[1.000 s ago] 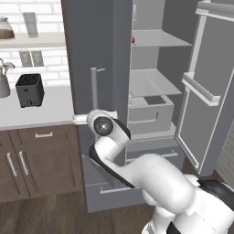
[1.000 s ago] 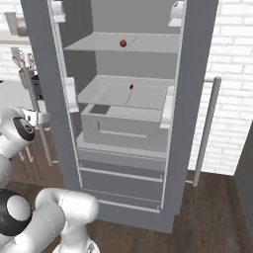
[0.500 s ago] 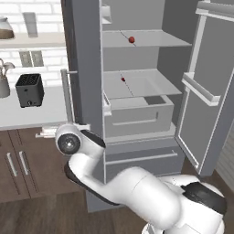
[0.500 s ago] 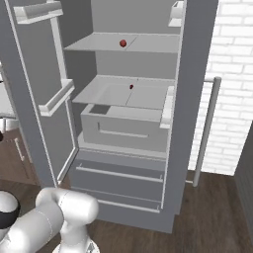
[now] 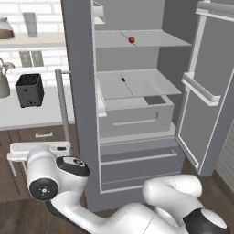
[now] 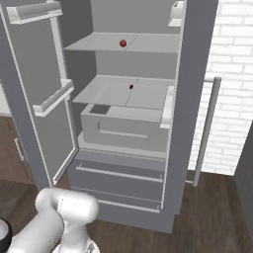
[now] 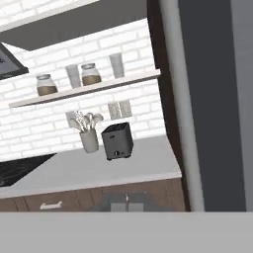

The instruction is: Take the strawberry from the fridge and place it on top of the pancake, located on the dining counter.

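Black box-shaped toaster (image 5: 29, 90) stands on white counter (image 5: 27, 116) at left, near brick wall. End effector (image 7: 126, 203) low beside long vertical silver handle (image 5: 62, 107) of left door, fingers fully closed, nothing between them. Tall grey double-door fridge (image 5: 82, 68) has both doors swung open. Tiny red roundish strawberry (image 5: 131, 39) lies on upper pale grey shelf (image 5: 155, 39). Pale grey drawer (image 5: 137, 116) below is pulled partly out.

fridge (image 5: 137, 151) left door: swung from part-open to wide open | fingers: closed from part-open | arm: moved left, lower
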